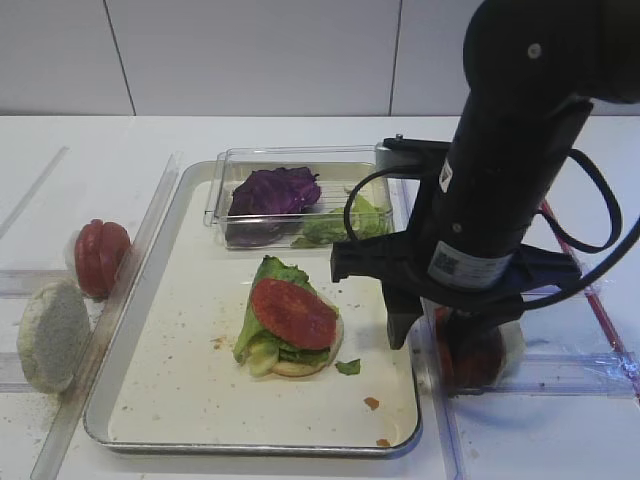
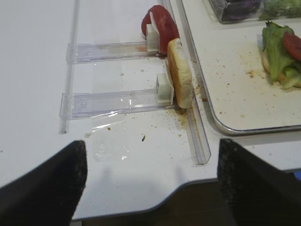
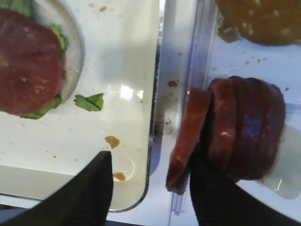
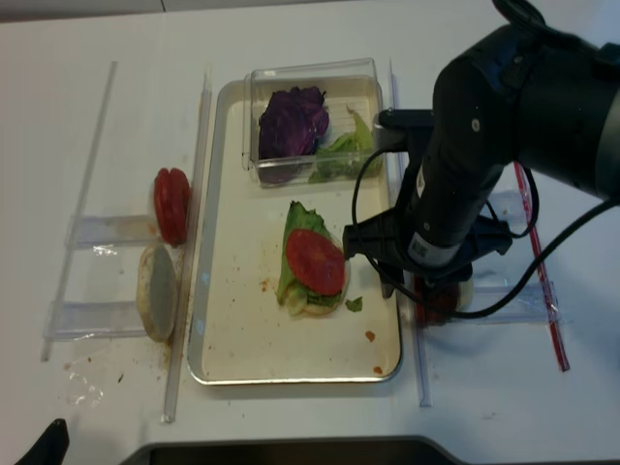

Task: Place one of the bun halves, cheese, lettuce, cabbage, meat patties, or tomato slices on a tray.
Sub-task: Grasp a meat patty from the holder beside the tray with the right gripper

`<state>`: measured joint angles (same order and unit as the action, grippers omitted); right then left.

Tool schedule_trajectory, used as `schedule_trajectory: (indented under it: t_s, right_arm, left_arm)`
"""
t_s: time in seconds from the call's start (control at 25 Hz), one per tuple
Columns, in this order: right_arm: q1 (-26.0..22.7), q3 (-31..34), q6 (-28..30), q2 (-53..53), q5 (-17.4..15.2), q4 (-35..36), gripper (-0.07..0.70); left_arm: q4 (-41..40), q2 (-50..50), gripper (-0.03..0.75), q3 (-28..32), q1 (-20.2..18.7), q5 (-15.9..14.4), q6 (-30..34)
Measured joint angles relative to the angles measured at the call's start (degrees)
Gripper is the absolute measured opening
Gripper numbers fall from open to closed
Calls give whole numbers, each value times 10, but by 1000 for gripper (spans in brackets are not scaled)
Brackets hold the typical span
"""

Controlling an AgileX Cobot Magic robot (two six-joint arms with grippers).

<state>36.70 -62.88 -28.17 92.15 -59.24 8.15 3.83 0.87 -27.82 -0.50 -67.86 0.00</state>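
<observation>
Several meat patties (image 3: 244, 132) stand on edge in a clear rack just right of the tray (image 1: 180, 380). My right gripper (image 3: 150, 165) is open and low over them. Its right finger (image 3: 221, 197) sits behind the front patty (image 3: 188, 136), and its left finger (image 3: 89, 188) hangs over the tray's corner, apart from the patty. On the tray lies a bun half topped with lettuce and a tomato slice (image 1: 293, 312). My left gripper (image 2: 150, 188) is open and empty above the table's front edge.
Left of the tray, clear racks hold tomato slices (image 1: 100, 255) and a bun half (image 1: 52, 335). A clear plastic box (image 1: 300, 160) at the tray's far end holds purple cabbage (image 1: 272, 190) and lettuce (image 1: 345, 225). Another bun (image 3: 263, 21) lies beyond the patties.
</observation>
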Motion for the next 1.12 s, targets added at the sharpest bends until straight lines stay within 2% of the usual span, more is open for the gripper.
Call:
schedule_trajectory:
  t_s: [0.44,0.64,1.12]
  right_arm:
    - [1,-1,-42,7,-6,-34,403]
    - [1,-2,-54,7,5,-40,403]
    - [1,-3,-61,13,10,-51,402]
  left_arm:
    - [0,0,537,0,0,0,0]
    - [0,0,536,0,0,0,0]
    - [0,0,537,0,0,0,0]
